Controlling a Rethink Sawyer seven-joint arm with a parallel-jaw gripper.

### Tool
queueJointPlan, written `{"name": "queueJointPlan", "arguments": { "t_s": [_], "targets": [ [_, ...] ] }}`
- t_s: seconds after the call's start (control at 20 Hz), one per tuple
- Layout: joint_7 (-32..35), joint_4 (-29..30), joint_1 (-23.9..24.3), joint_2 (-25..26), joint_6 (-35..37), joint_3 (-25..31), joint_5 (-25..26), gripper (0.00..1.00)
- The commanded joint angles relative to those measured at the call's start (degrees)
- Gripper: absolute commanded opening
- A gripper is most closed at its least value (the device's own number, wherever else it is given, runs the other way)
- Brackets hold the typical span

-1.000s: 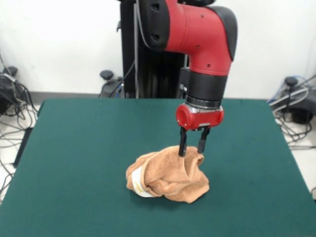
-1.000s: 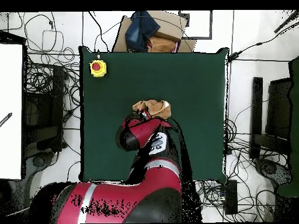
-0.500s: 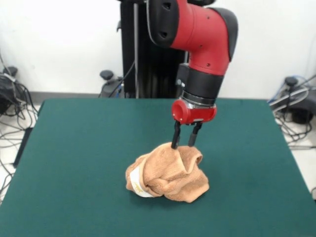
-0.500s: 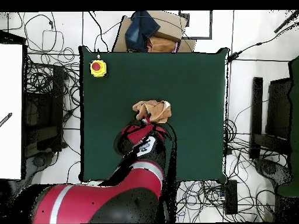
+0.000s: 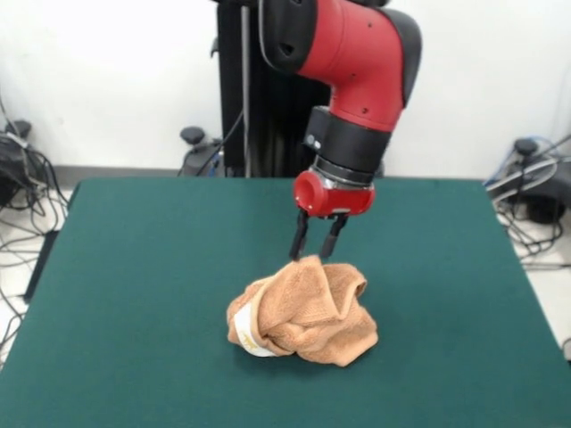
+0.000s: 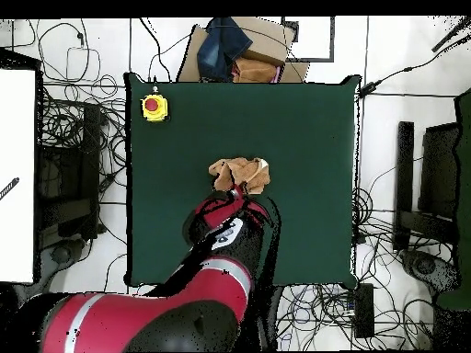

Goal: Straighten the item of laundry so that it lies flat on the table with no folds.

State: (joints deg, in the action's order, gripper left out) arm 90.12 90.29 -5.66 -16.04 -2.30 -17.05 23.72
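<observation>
I see the crumpled orange-tan terry towel (image 5: 303, 310) heaped mid-table on the dark green felt table (image 5: 134, 267); the black two-finger gripper (image 5: 314, 257), fingers spread wide, is at its 12 o'clock peak; I'd grip it, lift gently, then drag toward 12 o'clock to unfold it.

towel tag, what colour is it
White, on the crumpled orange-tan towel; the tag shows best in the front view.
</observation>
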Motion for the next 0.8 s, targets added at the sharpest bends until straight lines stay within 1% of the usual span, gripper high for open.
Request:
{"name": "queueJointPlan", "arguments": {
  "t_s": [0.05,0.15,0.35,0.5,0.6,0.65,0.8],
  "targets": [
    [11.1,-1.5,-0.6,0.5,-4.6,-0.9,-3.3,1.00],
    [11.0,-1.5,-0.5,0.7,-5.0,-1.3,-3.2,1.00],
    [10.3,-3.5,-1.9,2.8,-5.9,-3.0,-4.0,1.00],
    [10.7,-3.8,-4.4,4.3,-9.2,-6.3,-6.0,1.00],
    [10.9,-2.9,-3.5,3.2,-7.6,-4.0,-6.2,1.00],
    [10.9,-2.7,-3.9,3.0,-6.8,-3.7,-6.5,1.00],
    [10.9,-3.1,-7.1,4.2,-6.2,-6.1,-8.6,1.00]
  ]
}}
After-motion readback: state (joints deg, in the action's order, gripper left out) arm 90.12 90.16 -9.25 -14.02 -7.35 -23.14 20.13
